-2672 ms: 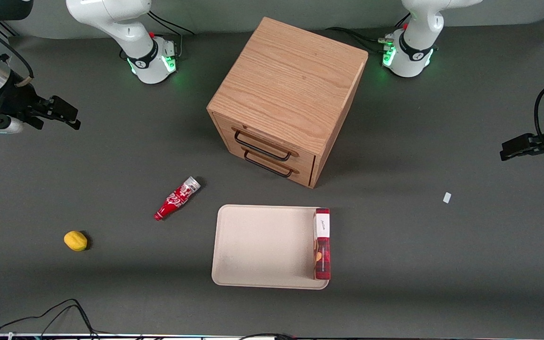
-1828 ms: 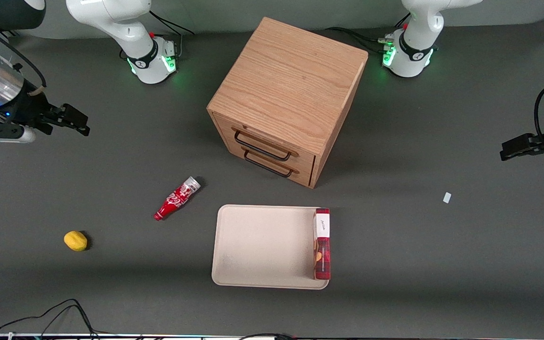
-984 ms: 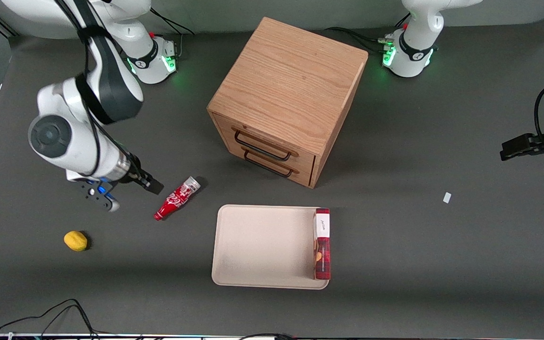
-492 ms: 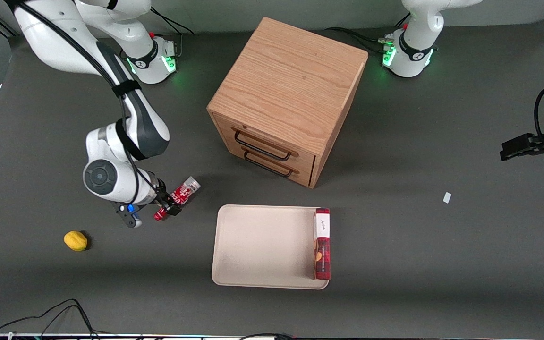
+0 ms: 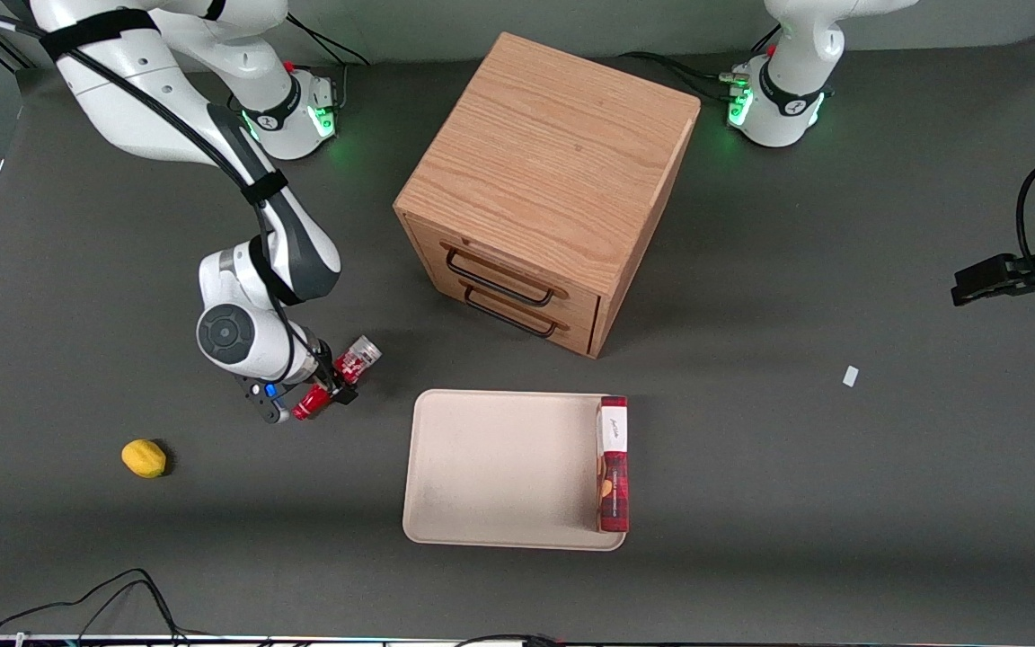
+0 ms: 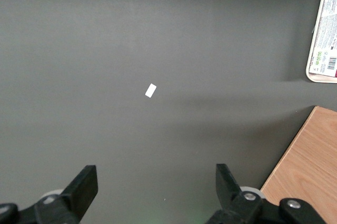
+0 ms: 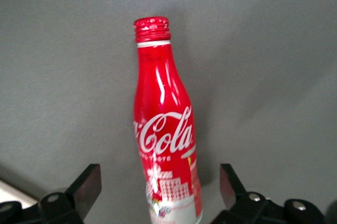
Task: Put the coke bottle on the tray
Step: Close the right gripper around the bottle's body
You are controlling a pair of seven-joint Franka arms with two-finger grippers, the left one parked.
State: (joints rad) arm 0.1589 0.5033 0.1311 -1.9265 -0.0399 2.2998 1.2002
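The coke bottle [image 5: 358, 354] is slim and red with white script and a silvery end. It lies on the dark table beside the tray [image 5: 499, 467], toward the working arm's end. My right gripper [image 5: 331, 381] hangs over the bottle's middle and hides it. In the right wrist view the bottle [image 7: 163, 129] lies between the open fingers [image 7: 87, 184], which stand wide on either side of its body without touching it. The gripper [image 7: 159, 192] holds nothing. The tray is a shallow beige rectangle nearer the front camera than the cabinet.
A flat red box [image 5: 614, 463] with a white label lies in the tray along its rim. A wooden two-drawer cabinet [image 5: 549, 180] stands farther from the camera. A yellow lemon [image 5: 144, 458] lies toward the working arm's end. A small white scrap [image 5: 851, 376] lies toward the parked arm's end.
The right arm has swung in from the table's edge and come down over the coke bottle. The bottle, tray and box have not moved.
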